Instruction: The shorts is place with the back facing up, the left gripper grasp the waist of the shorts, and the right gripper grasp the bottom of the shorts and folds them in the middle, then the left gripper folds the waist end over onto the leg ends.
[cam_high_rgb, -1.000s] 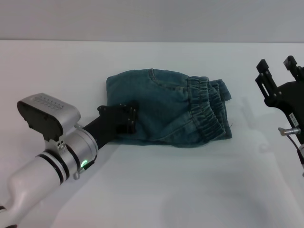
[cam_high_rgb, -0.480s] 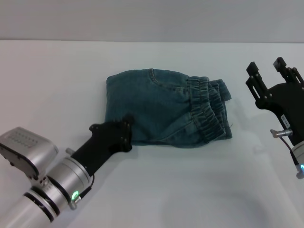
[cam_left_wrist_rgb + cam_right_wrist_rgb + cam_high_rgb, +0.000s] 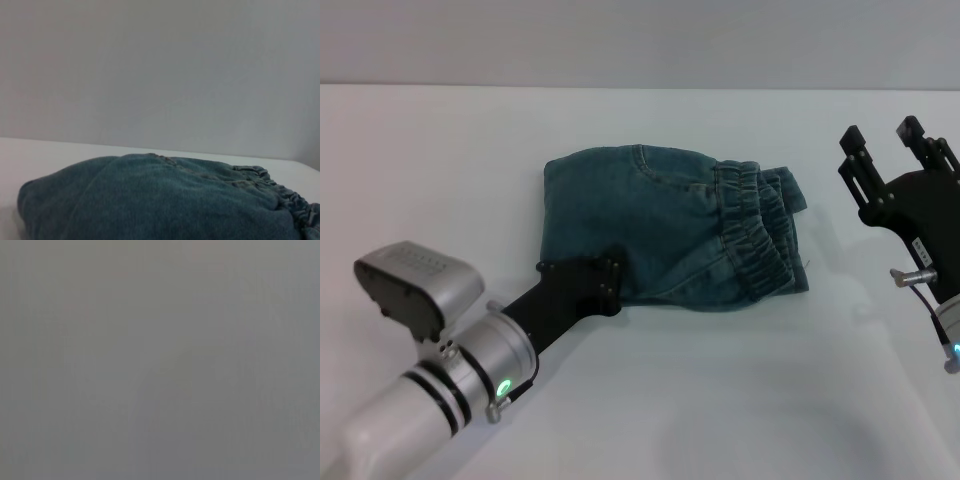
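Note:
The blue denim shorts (image 3: 670, 225) lie folded on the white table (image 3: 740, 400), with the elastic waistband (image 3: 760, 230) on top at the right end and the fold at the left end. My left gripper (image 3: 612, 287) rests low at the near left edge of the shorts, touching or just overlapping the hem. Its wrist view looks across the denim shorts (image 3: 165, 200) from table height, and the waistband (image 3: 295, 205) shows at one side. My right gripper (image 3: 880, 132) is raised to the right of the shorts, open and holding nothing. The right wrist view shows only plain grey.
A grey wall (image 3: 640, 40) runs behind the table's far edge. Bare white tabletop surrounds the shorts on all sides.
The left gripper pulled back off the shorts toward me, then moved forward and right to the near hem. The right gripper shifted slightly left. The shorts stayed put.

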